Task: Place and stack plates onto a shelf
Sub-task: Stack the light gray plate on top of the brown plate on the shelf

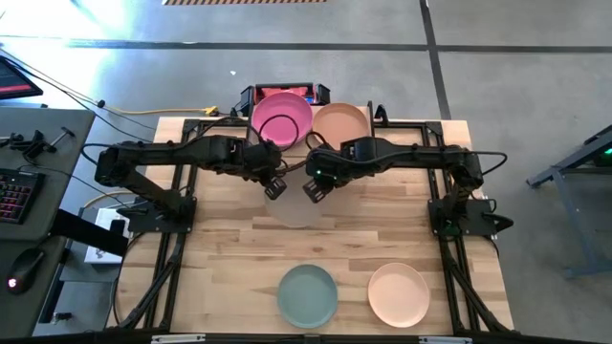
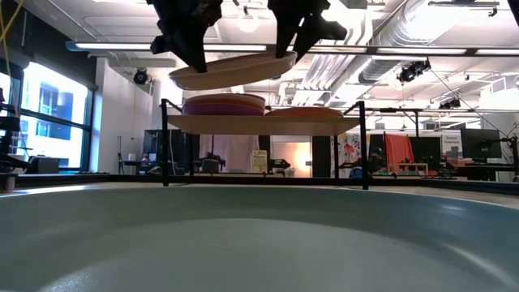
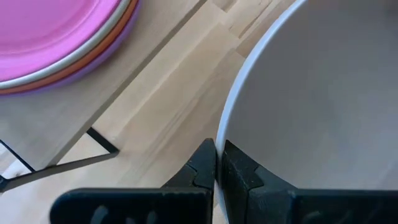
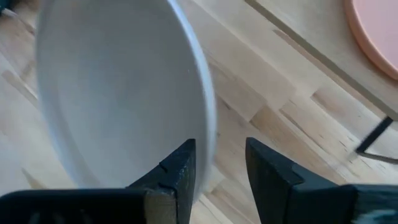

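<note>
Two grippers meet over mid-bench on one pale plate (image 1: 298,205). High view: the left gripper (image 1: 274,185) and the right gripper (image 1: 314,188) sit at opposite edges of that plate, which lies just on the near side of the shelf (image 1: 378,122); beyond the grippers the shelf carries a stack topped by a pink plate (image 1: 281,118) and, beside it, a peach plate (image 1: 340,123). Well away toward the front edge of the bench (image 1: 220,248) lie a teal plate (image 1: 307,294) and a cream plate (image 1: 399,293), not yet handled. Low view: the pale plate (image 2: 233,70) hangs clear of the bench and above the level of the shelf top (image 2: 259,122), with a gripper at each end of it. Left wrist view: the left gripper (image 3: 217,163) is clamped tight on the plate's rim (image 3: 227,118), with the pink-topped stack (image 3: 62,43) off to one side of it. Right wrist view: the right gripper (image 4: 219,163) stands spread, the plate's rim (image 4: 208,99) lying between its fingers with a gap showing, so no grip from this side. Judgement: the step in hand is a hand-over from left to right, load borne by the left arm alone. Next move calls for closing the right gripper on the rim and opening the left, then carrying the plate level over one stack, centring it, then lowering before release; a one-sided hold risks tilt.
</note>
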Robot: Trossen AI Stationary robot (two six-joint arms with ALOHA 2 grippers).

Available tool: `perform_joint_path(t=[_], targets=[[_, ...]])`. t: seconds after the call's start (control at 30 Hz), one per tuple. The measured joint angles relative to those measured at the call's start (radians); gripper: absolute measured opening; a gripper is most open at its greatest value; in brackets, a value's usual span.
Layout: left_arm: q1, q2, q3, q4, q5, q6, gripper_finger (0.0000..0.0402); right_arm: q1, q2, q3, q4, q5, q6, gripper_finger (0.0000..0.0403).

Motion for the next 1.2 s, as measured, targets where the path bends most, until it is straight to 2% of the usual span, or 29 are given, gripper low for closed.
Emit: perform_joint_path(t=[0.13,0.3,0.37,0.7,0.93,1.2], targets=[[0.009,0.000,0.000,0.004,0.000,0.003,0.0001,-0.010,0.008,0.000,-0.003,-0.004,-0.007,0.0100],[0.009,0.000,0.000,0.008,-0.001,0.015,0.0001,-0.016,0.010,0.000,0.008,-0.016,-0.035,0.0023],[0.010,0.000,0.000,0.008,-0.002,0.015,0.0001,-0.016,0.010,0.000,0.012,-0.013,-0.040,0.0008],[0.009,0.000,0.000,0.007,0.008,0.012,0.0007,-0.015,0.010,0.000,0.014,-0.017,-0.024,0.0003],[0.014,0.000,0.000,0.010,0.080,-0.002,0.0054,-0.015,0.010,0.000,0.017,-0.018,-0.033,0.0000],[0.015,0.000,0.000,0.059,0.087,-0.021,0.0100,-0.015,0.010,0.000,-0.013,-0.016,-0.033,0.0000]])
